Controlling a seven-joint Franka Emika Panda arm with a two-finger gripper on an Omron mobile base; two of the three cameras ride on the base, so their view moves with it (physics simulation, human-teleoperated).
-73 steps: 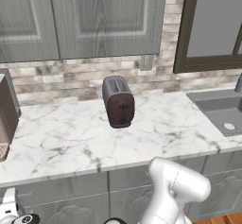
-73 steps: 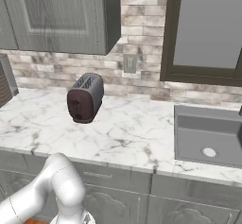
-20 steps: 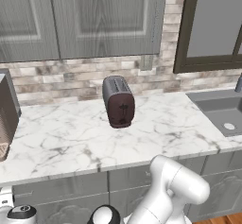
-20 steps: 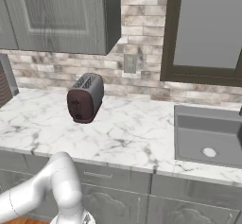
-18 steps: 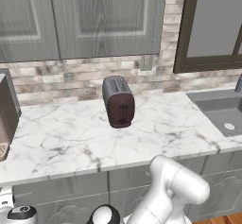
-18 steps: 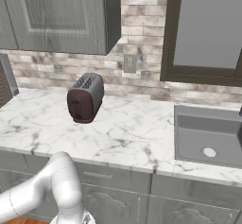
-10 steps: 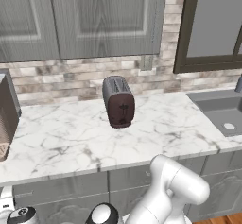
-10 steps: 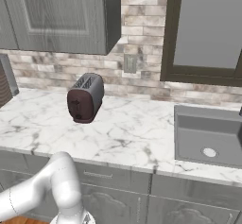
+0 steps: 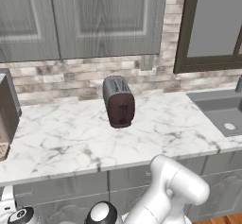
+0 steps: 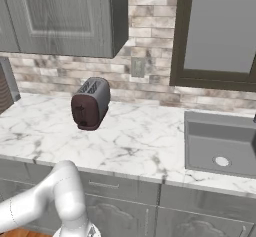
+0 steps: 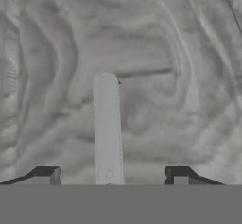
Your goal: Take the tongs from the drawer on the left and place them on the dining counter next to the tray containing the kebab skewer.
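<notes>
Your hand is open wide, holding nothing; the drawer handle lies between its fingertips. If you close off-centre, it may slip out; square up first.

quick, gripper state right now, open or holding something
Gripper: open, holding nothing; its fingers stand apart on either side of a pale bar-shaped handle on the grey wood-grain drawer front.

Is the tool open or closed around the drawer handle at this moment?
Open. In the hand view the tool has its two fingertips far apart, with the pale handle bar between them, not yet pinched.
</notes>
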